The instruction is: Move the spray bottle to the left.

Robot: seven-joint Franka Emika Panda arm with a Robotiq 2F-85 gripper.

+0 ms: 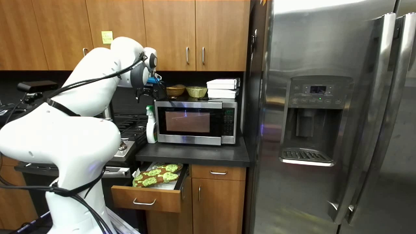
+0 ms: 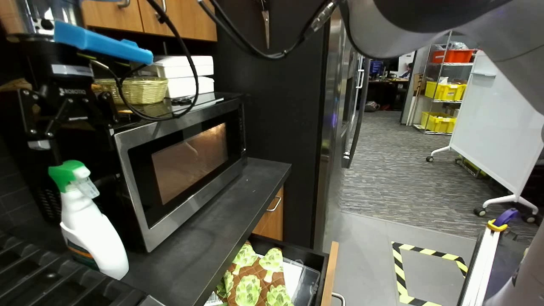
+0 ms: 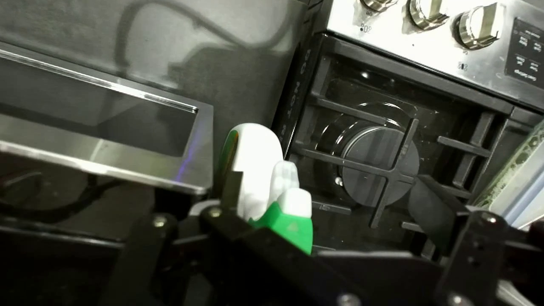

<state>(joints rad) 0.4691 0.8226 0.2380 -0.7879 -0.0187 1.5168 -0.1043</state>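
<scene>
Spray bottle (image 1: pixel 150 130) upright on the table (image 1: pixel 201 154), between microwave (image 1: pixel 195 122) and stove (image 3: pixel 382 172); above it, the hand (image 3: pixel 330 194), its jaws spread wide.

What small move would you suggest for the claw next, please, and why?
I'd probably lower the open claw slightly: it hangs above the bottle, whose green head shows between the fingers in the wrist view, though nearer one finger.

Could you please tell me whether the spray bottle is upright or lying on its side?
Upright: in both exterior views, the spray bottle stands on the counter beside the microwave, its green-topped head uppermost.
</scene>
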